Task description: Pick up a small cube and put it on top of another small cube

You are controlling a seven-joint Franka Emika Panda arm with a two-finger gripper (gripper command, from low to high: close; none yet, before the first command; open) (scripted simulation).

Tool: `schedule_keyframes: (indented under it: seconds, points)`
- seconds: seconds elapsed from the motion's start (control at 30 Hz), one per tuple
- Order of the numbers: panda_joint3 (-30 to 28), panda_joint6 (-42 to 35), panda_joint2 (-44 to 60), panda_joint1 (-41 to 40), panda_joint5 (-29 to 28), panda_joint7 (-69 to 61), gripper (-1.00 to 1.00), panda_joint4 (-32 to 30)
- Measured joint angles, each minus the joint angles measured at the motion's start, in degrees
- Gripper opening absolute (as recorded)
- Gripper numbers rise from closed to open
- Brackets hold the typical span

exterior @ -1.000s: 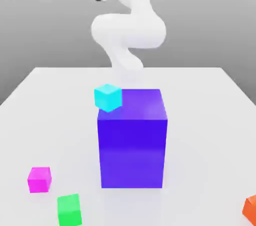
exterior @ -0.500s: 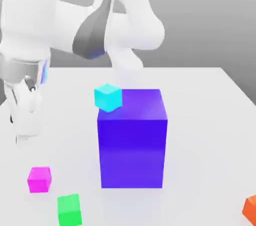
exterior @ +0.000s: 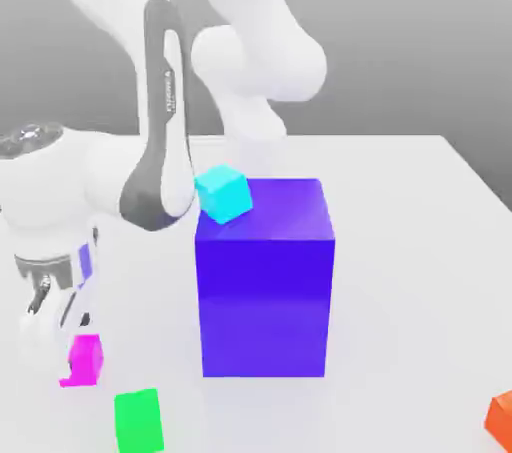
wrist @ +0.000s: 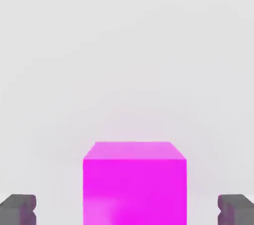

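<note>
The small magenta cube (exterior: pixel 88 361) rests on the white table near the exterior view's left front, partly covered by my hand. My gripper (exterior: pixel 62 346) has come down right over it. In the hand view the magenta cube (wrist: pixel 134 184) sits between my two dark fingertips (wrist: pixel 17 208), which stand wide apart on either side and do not touch it, so the gripper (wrist: pixel 127 210) is open. The small green cube (exterior: pixel 138 421) lies on the table just in front of the magenta one, a little toward the exterior view's right.
A big blue-purple block (exterior: pixel 265 281) stands mid-table with a small cyan cube (exterior: pixel 224 193) on its top back corner. An orange cube (exterior: pixel 502 416) sits at the front right edge. The arm's links arch above the table's (exterior: pixel 420 271) left side.
The arm has swung down and forward on the exterior view's left, bringing the hand from above the table to the magenta cube. None of the cubes has moved except the cyan one, which has shifted slightly right and tilted.
</note>
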Motion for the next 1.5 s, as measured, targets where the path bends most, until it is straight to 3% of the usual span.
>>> schedule_keyframes:
  seconds: [0.23, 0.47, 1.27, 1.43, 1.47, 1.5]
  points:
    - [-0.10, 0.25, 0.17, 0.11, -0.01, 0.03, -1.00, 0.03]
    - [1.81, -7.88, -9.83, -1.30, 2.39, -1.46, -1.00, -1.79]
    - [12.43, -19.52, -11.81, 3.31, -0.53, -23.89, -1.00, 7.18]
    - [11.04, -13.53, -5.21, 5.02, -4.60, -23.40, -1.00, 7.64]
    - [10.42, -12.21, -3.75, 5.49, -5.42, -22.84, 1.00, 7.74]
    - [10.42, -12.20, -3.75, 5.49, -5.42, -22.84, 1.00, 7.74]
